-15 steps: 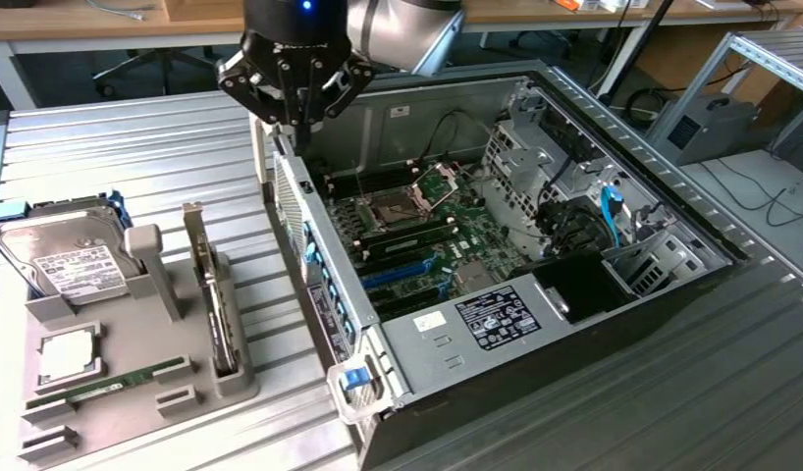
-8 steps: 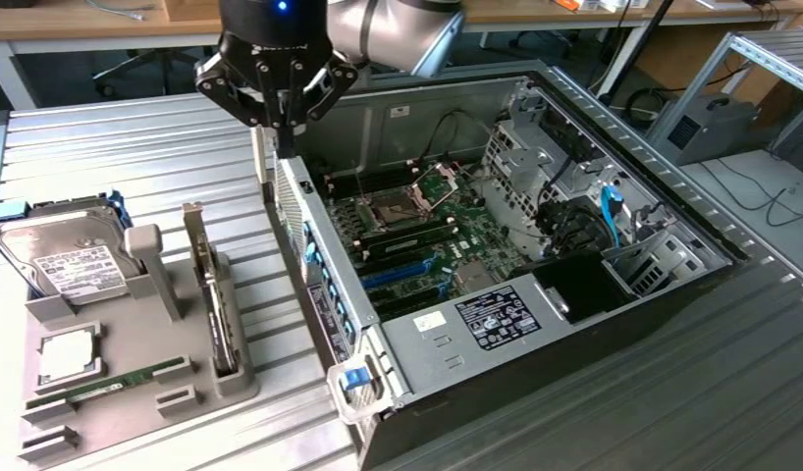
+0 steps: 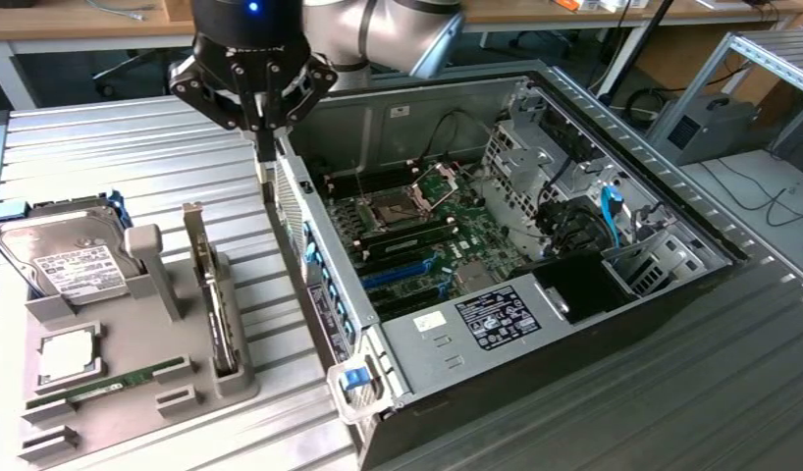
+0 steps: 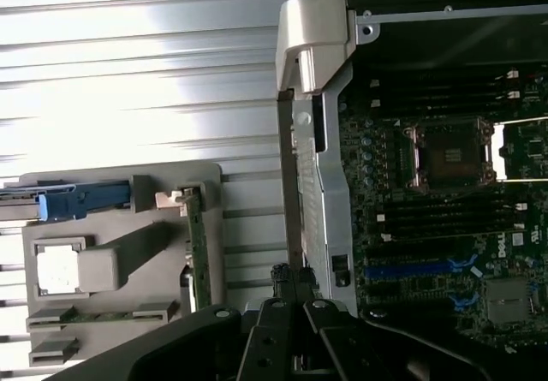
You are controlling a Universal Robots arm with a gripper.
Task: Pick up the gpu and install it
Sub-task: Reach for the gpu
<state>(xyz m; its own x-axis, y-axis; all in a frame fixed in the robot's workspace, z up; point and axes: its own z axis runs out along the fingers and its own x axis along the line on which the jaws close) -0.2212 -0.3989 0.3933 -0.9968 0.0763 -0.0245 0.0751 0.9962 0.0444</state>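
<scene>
Grey plastic tray (image 3: 139, 339) at the exterior view's left carries the gpu (image 3: 216, 304), which stands on edge in its slot with the silver bracket toward the far end, near the hard drive (image 3: 68, 260). The gripper (image 3: 263, 147) hangs well apart from the card, over the far end of the open computer case (image 3: 572, 392) wall nearest the tray. Its jaws are pressed together on nothing I can make out. I judge the pick-up not yet begun; a grasp would call for the jaws to part and straddle the card's top edge.

In the wrist view the gripper (image 4: 289, 278) sits just beside the case wall, with the gpu (image 4: 197, 244) upright in the tray (image 4: 120, 184). The card's fan face is hidden, and the motherboard (image 4: 428, 227) slot meant for it is hard to single out.
</scene>
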